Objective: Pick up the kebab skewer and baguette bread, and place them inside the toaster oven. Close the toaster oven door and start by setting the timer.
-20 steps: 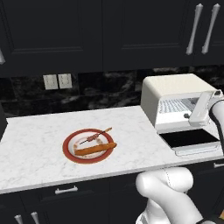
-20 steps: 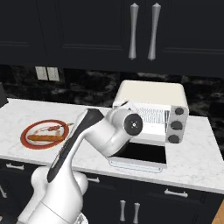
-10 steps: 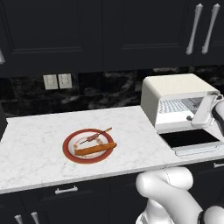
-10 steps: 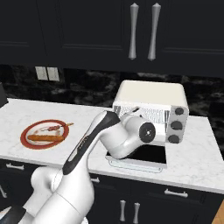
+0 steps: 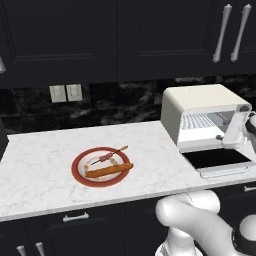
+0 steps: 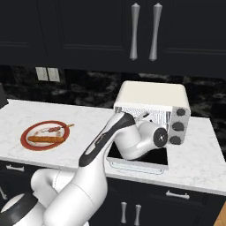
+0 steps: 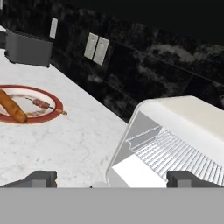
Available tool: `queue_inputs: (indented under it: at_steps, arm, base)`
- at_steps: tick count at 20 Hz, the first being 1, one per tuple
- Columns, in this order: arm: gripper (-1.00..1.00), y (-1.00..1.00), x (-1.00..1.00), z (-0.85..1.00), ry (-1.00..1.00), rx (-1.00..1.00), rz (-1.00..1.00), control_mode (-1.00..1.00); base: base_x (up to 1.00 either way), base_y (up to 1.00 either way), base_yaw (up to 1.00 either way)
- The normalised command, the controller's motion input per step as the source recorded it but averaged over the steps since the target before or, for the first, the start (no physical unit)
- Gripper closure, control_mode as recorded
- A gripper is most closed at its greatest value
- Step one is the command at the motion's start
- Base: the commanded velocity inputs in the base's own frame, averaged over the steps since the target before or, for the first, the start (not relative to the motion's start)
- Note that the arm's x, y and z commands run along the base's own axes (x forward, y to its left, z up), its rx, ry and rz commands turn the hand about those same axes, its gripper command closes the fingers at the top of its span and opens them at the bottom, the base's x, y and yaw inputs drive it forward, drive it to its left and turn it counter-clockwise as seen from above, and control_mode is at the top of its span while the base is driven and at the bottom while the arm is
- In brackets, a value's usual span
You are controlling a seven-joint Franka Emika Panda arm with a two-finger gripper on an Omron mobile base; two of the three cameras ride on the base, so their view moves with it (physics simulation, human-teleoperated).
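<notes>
My claw (image 7: 111, 178) stood wide and empty at the mouth of the toaster oven (image 5: 200, 116), having swung further right over the last second. The toaster oven door (image 5: 217, 160) lay open flat below me. Kebab skewer (image 7: 43, 104) and baguette bread (image 7: 12, 107) sat untouched on the plate (image 7: 52, 114), well off left. Fetching them was next, I judged.

Even, soft rendered light brightens the white counter (image 5: 45, 165) and leaves the cabinets (image 5: 115, 35) toward twelve o'clock dark, with faint shadows, no glare and slightly grainy detail.
</notes>
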Motion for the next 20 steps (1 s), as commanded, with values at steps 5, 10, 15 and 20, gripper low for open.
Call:
queue_inputs:
  at_steps: [5,10,15,20]
  arm:
    - [-1.00,-0.08,0.32,-0.30,-0.04,0.00,0.00,-1.00]
    - [-1.00,-0.17,0.34,-0.17,0.00,0.00,0.00,-1.00]
    - [-1.00,-0.14,0.35,-0.11,-0.04,0.00,0.00,-1.00]
    - [-1.00,-0.09,0.31,-0.13,-0.05,0.00,0.00,-1.00]
  base:
    - [0.00,0.00,0.00]
    - [0.00,0.00,0.00]
    - [0.00,0.00,0.00]
    - [0.00,0.00,0.00]
